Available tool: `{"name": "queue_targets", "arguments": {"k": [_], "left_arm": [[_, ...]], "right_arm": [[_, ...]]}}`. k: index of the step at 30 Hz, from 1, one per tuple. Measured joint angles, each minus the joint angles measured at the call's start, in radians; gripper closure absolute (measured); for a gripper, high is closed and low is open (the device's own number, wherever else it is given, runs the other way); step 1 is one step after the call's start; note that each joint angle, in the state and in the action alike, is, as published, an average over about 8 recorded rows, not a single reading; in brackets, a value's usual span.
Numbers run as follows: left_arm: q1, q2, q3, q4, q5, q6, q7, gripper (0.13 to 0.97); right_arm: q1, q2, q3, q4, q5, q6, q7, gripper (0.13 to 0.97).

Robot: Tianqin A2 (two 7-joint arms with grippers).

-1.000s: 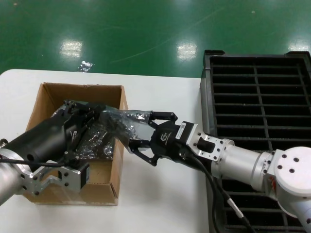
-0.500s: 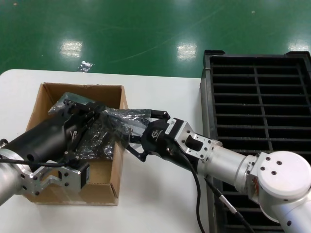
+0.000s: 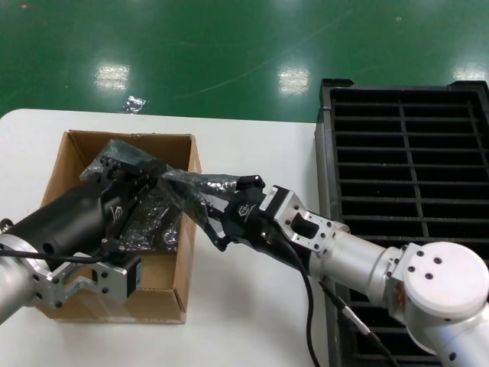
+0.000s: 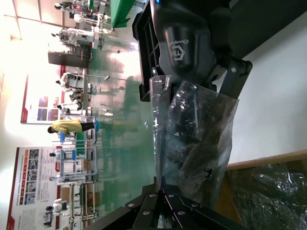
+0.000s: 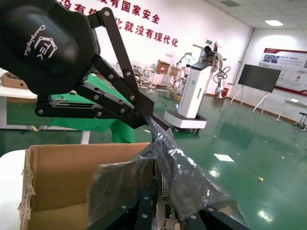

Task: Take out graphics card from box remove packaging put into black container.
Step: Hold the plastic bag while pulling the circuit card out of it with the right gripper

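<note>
Box: brown corrugated cardboard box (image 3: 76,157), shallow and open on top, sits on the white table (image 3: 252,321) over on the robot's left side. More crinkly plastic lies inside on its floor.

Packaging: translucent grey-blue crinkled plastic anti-static bag (image 3: 187,187), held up in the air, stretched across the box's right wall between the two grippers. Pretty wrinkled and shiny.

Graphics card: something dark shows through the plastic, but honestly I can't make out the board or its bracket, so can't say for sure where it sits in the bag.

Left gripper: black left gripper (image 3: 149,177) is over the box, fingers pinched narrow on the bag's left end. In the right wrist view its thin fingers (image 5: 144,115) come together right at the plastic's corner.

Right gripper: black right gripper (image 3: 212,214) hangs just outside the box's right wall, above the table, fingers closing on the bag's other end. The left wrist view shows it (image 4: 225,79) pressed up against the far edge of the bag (image 4: 192,134).

Black container: big black plastic slotted tray (image 3: 405,153) with rows of narrow slots, on the robot's right, well apart from the bag.
</note>
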Motion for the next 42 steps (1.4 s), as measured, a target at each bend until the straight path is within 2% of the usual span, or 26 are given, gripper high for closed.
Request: {"name": "queue_targets", "arguments": {"k": [21,29,35,42], "left_arm": [[0.0,0.0,0.0,0.0,0.0,0.0,0.0,0.958],[0.0,0.0,0.0,0.0,0.0,0.0,0.0,0.958],[0.0,0.0,0.0,0.0,0.0,0.0,0.0,0.959],[0.0,0.0,0.0,0.0,0.0,0.0,0.0,0.959]], "right_arm": [[-0.095,0.151,-0.002,0.269,-0.051,-0.048,0.144,0.903],[-0.161,0.292,0.021,0.429,-0.051,-0.101,0.248,0.903],[-0.249,0.439,0.092,0.564,-0.017,-0.125,0.329,0.903],[-0.395,0.596,0.261,0.7,0.075,-0.104,0.382,0.903]]}}
